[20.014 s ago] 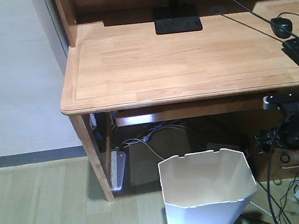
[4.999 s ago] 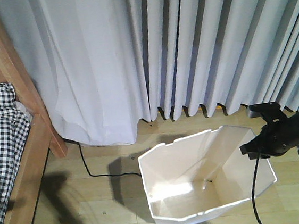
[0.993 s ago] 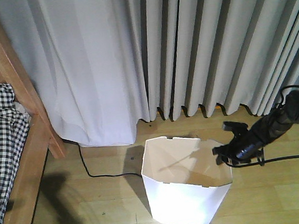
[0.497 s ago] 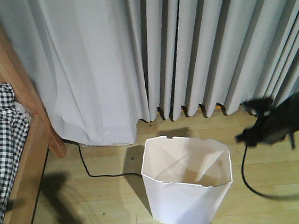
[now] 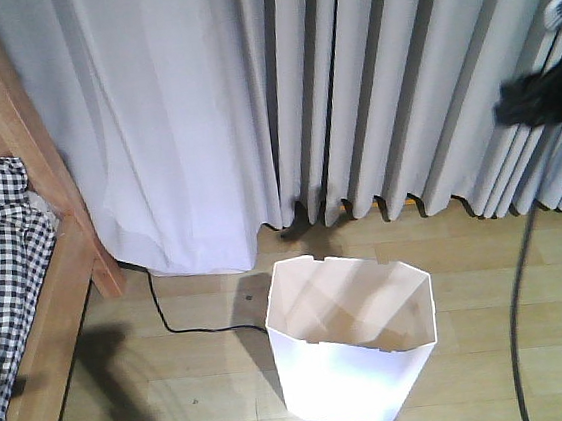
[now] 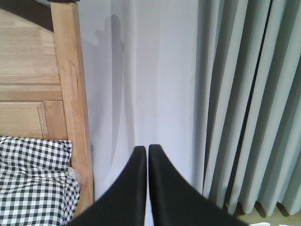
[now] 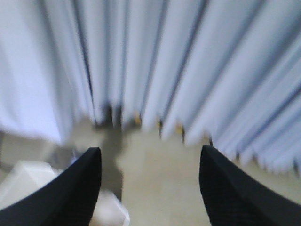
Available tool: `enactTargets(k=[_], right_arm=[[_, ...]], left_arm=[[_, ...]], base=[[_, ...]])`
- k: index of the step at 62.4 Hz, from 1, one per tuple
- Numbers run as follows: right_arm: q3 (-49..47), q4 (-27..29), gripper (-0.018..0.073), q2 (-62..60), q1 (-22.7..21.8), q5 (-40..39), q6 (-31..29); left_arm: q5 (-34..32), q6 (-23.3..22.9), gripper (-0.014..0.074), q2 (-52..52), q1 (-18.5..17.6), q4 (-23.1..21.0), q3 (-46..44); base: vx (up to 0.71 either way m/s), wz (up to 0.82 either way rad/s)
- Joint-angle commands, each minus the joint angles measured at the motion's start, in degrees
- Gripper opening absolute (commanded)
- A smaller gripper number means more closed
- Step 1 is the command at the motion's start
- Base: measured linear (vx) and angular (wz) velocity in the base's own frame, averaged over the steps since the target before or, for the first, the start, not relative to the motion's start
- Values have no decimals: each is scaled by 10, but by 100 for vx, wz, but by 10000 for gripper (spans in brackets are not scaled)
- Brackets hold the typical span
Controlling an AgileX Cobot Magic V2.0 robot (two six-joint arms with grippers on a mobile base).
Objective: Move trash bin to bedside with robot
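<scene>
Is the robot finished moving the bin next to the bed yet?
Nearly. The trash bin stands upright on the floor near the bed, and nothing holds it. The right tool is open and empty, up by the curtain; the left tool is shut. Little seems left.

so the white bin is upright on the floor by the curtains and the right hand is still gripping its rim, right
Not quite. The trash bin stands upright by the curtains, but the right hand is open and clear of the rim, as the right wrist view shows.

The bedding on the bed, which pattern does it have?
Black-and-white gingham check bedding, seen most clearly in the left wrist view.
</scene>
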Motion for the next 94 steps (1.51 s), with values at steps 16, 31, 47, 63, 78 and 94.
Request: enactTargets(k=[16, 31, 47, 63, 78, 94], right_arm=[[1, -4, 437, -268, -1, 73, 30], [143, 2, 437, -464, -2, 2, 47], [290, 0, 418, -685, -2, 31, 89], [336, -1, -17, -772, -2, 16, 96], [336, -1, -11, -772, -2, 18, 101], [336, -1, -11, -772, -2, 17, 101]], left_arm=[[-45, -5, -6, -6, -3, -2, 16], [-45, -5, -6, -6, -3, -2, 16], [-45, -5, -6, -6, -3, -2, 16], [-45, -5, -6, -6, -3, -2, 16], [-45, -5, -6, -6, -3, -2, 16], [-45, -5, -6, -6, -3, -2, 16]], base=[[0, 0], [0, 0], [0, 0], [0, 0], [0, 0], [0, 0]])
